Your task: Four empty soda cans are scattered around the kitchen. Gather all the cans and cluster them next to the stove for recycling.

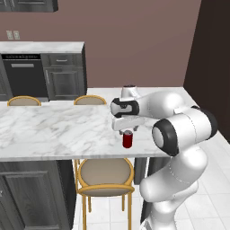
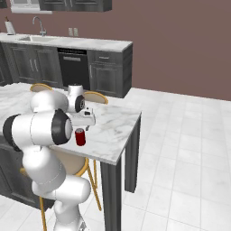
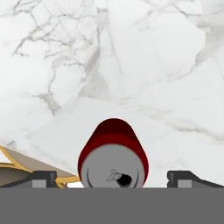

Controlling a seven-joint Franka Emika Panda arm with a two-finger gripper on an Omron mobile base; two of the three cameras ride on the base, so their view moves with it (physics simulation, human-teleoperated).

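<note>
Gripper (image 3: 113, 178) hangs right above the red soda can (image 3: 113, 155), pointing down on it, and you see its two dark fingertips (image 3: 43, 178) standing wide apart, one on each side of the can's silver top, so the jaws are open and hold nothing. You can see a clear gap between each fingertip and the can. In the left base view the soda can (image 1: 128, 139) stands upright on the marble island counter (image 1: 49, 130), near the front edge, and the gripper (image 1: 127, 129) is just over its top; whether it touches the top, you cannot tell. In the right base view the same can (image 2: 80, 137) stands near the front edge of the counter (image 2: 113, 131), just to the right of the white arm. A wooden stool (image 1: 104, 177) with a round beige seat stands below the counter edge, under the can.
</note>
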